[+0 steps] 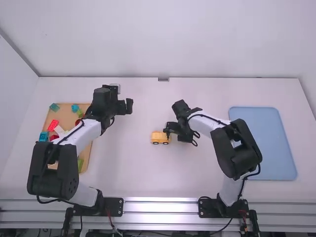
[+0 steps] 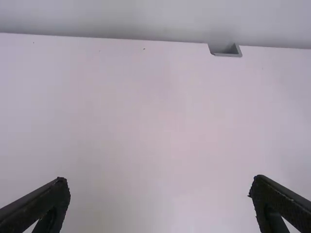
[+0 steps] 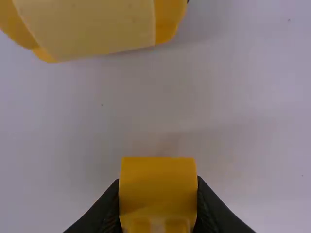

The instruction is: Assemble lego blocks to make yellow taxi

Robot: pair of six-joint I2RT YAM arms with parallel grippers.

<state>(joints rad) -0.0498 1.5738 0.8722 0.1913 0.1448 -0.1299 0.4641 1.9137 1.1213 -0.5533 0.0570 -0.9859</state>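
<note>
1. Yellow block sits clamped in our right end effector; our left end effector gapes empty.
2. Wheeled taxi body stands nearby on the table.
3. Crooked pressing could topple it.

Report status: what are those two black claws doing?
Left black gripper: open, empty. Right black gripper: closed on yellow plastic block. Yellow wheeled toy car: upright on white table, beside right gripper.

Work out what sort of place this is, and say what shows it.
Probably a robotics lab or test bench: two robot arms stand on a metal rail along a white table, the right tool grips a yellow block, and coloured blocks lie on a tan board.
</note>
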